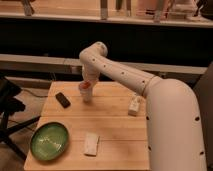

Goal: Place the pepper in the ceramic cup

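Note:
The ceramic cup [86, 94] is a small pale cylinder standing at the back middle of the wooden table [115, 130]. The pepper [86, 85] is a tiny red-orange item right at the cup's top, under the arm's end. My gripper [88, 81] points down directly above the cup, at its rim. The white arm reaches in from the right and bends down over the cup.
A wide green bowl [49, 140] sits at the front left. A small black object [62, 99] lies left of the cup. A white box [91, 143] lies at the front middle and a small white item [134, 105] at the right edge. A dark chair [9, 110] stands left of the table.

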`<action>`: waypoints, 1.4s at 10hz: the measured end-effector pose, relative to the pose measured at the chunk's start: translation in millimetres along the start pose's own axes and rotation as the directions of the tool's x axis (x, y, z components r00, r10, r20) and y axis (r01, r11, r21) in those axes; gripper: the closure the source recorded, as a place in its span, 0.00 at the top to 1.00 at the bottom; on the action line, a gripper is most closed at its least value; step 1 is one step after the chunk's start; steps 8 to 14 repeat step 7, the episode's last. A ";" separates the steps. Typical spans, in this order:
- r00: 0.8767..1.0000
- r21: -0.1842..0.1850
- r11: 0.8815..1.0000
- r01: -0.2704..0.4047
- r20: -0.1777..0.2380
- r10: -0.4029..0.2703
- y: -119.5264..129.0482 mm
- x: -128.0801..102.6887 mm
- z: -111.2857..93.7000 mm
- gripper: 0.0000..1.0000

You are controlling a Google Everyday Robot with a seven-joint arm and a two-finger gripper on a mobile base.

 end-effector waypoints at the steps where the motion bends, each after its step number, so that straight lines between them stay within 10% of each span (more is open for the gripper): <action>1: 1.000 0.002 1.000 -0.005 0.003 0.005 0.5 0.9 -0.1 0.80; 14: 1.000 0.000 1.000 -0.012 0.009 0.012 11.1 4.9 0.8 0.80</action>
